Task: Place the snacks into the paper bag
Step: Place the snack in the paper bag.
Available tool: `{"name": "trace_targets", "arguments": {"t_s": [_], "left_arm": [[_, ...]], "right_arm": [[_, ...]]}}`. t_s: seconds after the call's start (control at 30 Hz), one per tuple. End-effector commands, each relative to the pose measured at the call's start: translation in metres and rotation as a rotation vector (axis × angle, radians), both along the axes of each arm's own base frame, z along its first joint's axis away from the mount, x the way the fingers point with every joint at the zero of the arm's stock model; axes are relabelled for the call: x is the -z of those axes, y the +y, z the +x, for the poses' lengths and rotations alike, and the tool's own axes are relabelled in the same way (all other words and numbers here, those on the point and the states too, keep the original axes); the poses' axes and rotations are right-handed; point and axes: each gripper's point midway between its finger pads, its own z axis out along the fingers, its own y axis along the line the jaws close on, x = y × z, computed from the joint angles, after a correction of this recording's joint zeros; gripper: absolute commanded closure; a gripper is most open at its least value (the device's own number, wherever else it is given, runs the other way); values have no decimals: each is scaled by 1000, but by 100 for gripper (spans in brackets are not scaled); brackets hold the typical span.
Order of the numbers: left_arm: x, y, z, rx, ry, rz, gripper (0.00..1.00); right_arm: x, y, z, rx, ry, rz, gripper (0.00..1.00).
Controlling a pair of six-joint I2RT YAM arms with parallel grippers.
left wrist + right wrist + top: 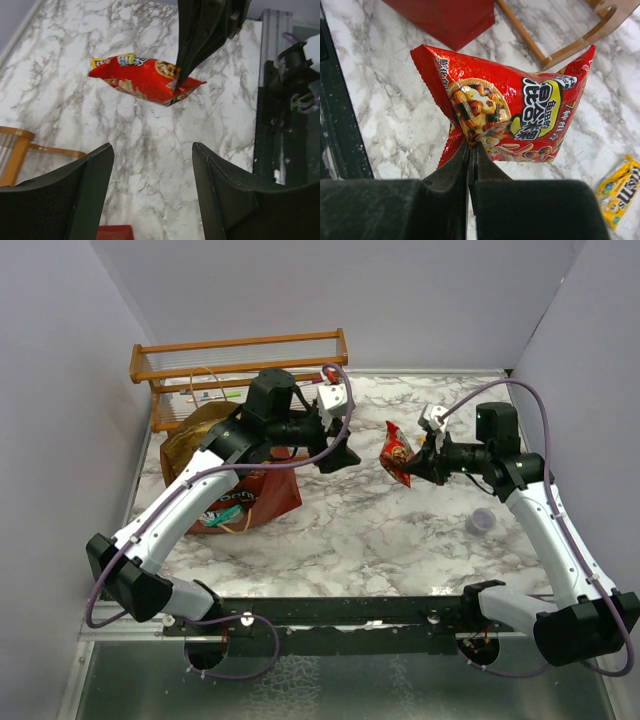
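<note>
My right gripper (413,456) is shut on the edge of a small red snack packet (396,453) and holds it in the air above the middle of the table. The right wrist view shows the jaws (471,148) pinching the packet (520,112). My left gripper (342,457) is open and empty, a little left of the packet; in its wrist view (152,148) the packet (142,79) hangs ahead. The dark red paper bag (270,498) lies under the left arm with a tan chip bag (195,435) and a Doritos bag (232,502) in it.
A wooden slatted rack (240,355) stands at the back left behind the bag. A small purple cup (482,521) sits on the marble near the right arm. A yellow candy packet (620,190) lies on the table in the right wrist view.
</note>
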Motion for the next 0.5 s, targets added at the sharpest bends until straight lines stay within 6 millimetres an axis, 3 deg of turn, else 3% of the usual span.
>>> {"name": "trace_targets", "arguments": {"t_s": [0.0,0.47], "left_arm": [[-24,-30,9,-66,107,-125,34],[-4,-77,22,-80,289,-187,37]], "right_arm": [[-19,9,13,5,-60,58,99],[-22,13,14,31,-72,66,99]]}}
